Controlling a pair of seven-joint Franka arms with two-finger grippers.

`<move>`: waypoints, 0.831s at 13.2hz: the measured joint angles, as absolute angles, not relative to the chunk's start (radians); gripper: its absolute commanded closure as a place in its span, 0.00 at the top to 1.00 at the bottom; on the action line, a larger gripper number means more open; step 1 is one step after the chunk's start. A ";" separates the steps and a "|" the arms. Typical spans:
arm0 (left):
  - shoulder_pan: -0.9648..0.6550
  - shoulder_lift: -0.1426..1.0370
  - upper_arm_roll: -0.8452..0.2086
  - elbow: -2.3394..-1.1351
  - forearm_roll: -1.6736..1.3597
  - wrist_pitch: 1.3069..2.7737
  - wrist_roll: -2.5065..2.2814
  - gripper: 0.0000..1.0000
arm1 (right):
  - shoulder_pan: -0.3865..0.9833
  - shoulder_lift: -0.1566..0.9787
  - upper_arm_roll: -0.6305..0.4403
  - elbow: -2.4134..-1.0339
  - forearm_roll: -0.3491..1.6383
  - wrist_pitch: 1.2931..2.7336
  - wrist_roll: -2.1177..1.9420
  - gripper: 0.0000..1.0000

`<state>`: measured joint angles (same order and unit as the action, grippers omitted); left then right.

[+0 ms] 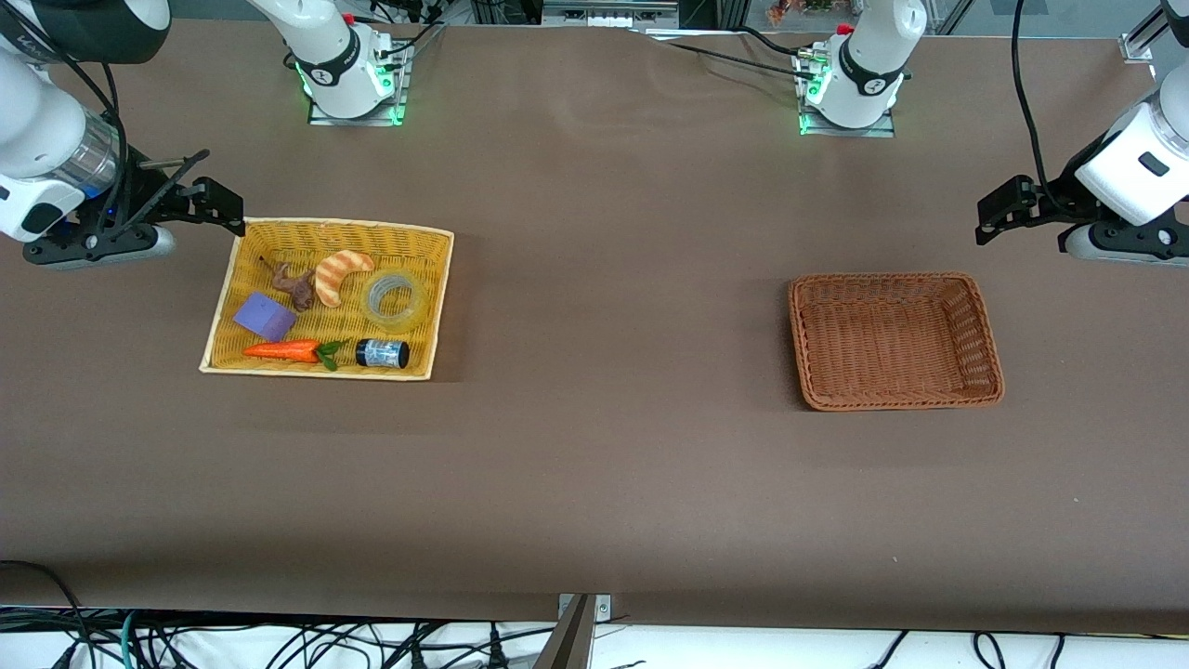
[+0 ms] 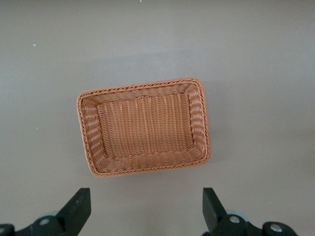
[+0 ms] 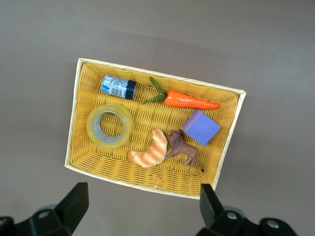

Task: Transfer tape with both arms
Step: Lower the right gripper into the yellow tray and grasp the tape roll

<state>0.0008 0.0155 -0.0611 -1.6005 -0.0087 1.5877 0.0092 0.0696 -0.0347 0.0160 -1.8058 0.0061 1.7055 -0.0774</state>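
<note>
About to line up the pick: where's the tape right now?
The tape lies flat in the yellow basket toward the right arm's end of the table, beside the croissant and just farther from the front camera than the jar.

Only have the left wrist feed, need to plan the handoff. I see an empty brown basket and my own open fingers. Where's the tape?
Observer: The tape lies flat in the yellow basket toward the right arm's end of the table, beside a croissant.
Operator: Right gripper on it?
Observer: No. The right gripper is open, above the table by that basket's edge, holding nothing.
Operator: Anything crowding the roll?
Observer: A small black-capped jar lies nearer the front camera than the tape, apart from it.
Operator: Left gripper over the brown basket?
Observer: No, the left gripper is off beside it, toward the left arm's end.
</note>
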 measured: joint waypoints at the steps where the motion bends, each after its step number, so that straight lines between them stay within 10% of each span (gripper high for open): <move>1: 0.001 0.016 -0.061 -1.600 -0.009 1.588 0.009 1.00 | 0.070 -0.035 0.016 -1.806 0.006 1.705 -0.077 1.00; 11: 0.000 0.016 -0.061 -1.600 -0.009 1.588 0.009 1.00 | 0.070 -0.018 0.088 -1.934 0.006 1.835 0.036 1.00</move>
<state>0.0003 0.0159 -0.0612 -1.5998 -0.0087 1.5877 0.0093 0.0700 -0.0184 0.0877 -1.9339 0.0063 1.8355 0.0358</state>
